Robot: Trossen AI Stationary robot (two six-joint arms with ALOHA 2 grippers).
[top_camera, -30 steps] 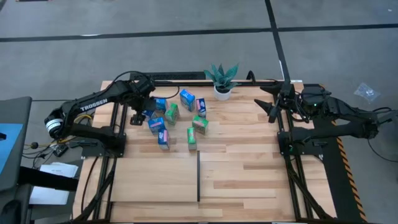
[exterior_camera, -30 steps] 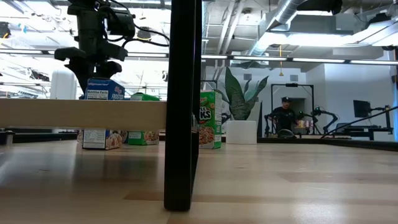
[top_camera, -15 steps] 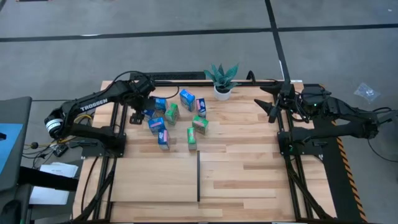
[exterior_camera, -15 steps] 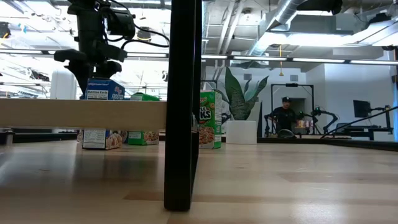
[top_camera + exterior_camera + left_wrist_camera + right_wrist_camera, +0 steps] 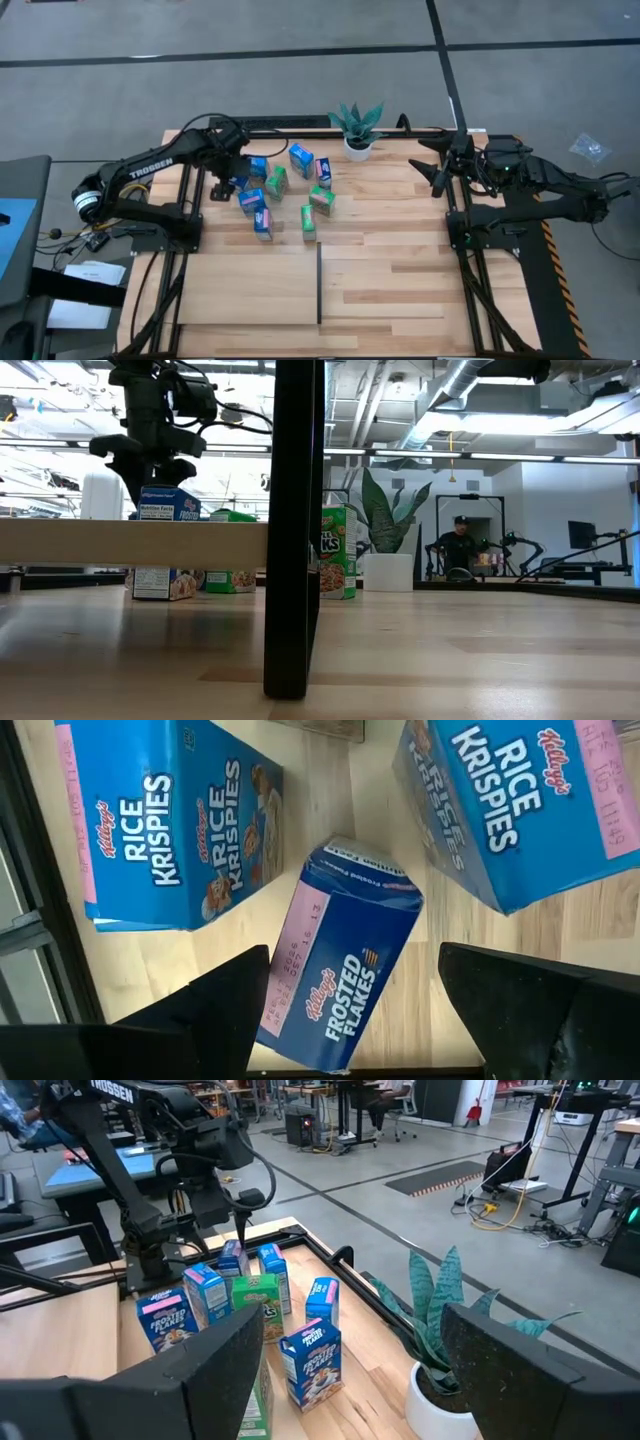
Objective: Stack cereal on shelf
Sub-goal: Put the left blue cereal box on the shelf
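Several small blue and green cereal boxes [image 5: 285,190] lie and stand scattered at the far left of the light-wood shelf surface [image 5: 400,270]. My left gripper [image 5: 350,1010] points down over a blue Frosted Flakes box [image 5: 345,960], open, one finger on each side of it; a gap shows beside one finger. In the low view a nearer blue box [image 5: 165,503] shows below that gripper [image 5: 150,470]. Two blue Rice Krispies boxes [image 5: 170,820] [image 5: 520,800] flank it. My right gripper [image 5: 437,172] waits open and held level at the far right.
A potted green plant [image 5: 357,125] stands at the far edge beside the boxes. A thin black divider strip [image 5: 319,285] runs toward the near edge at mid table. Black rail frames [image 5: 470,260] edge both sides. A person [image 5: 457,545] sits far off in the room behind.
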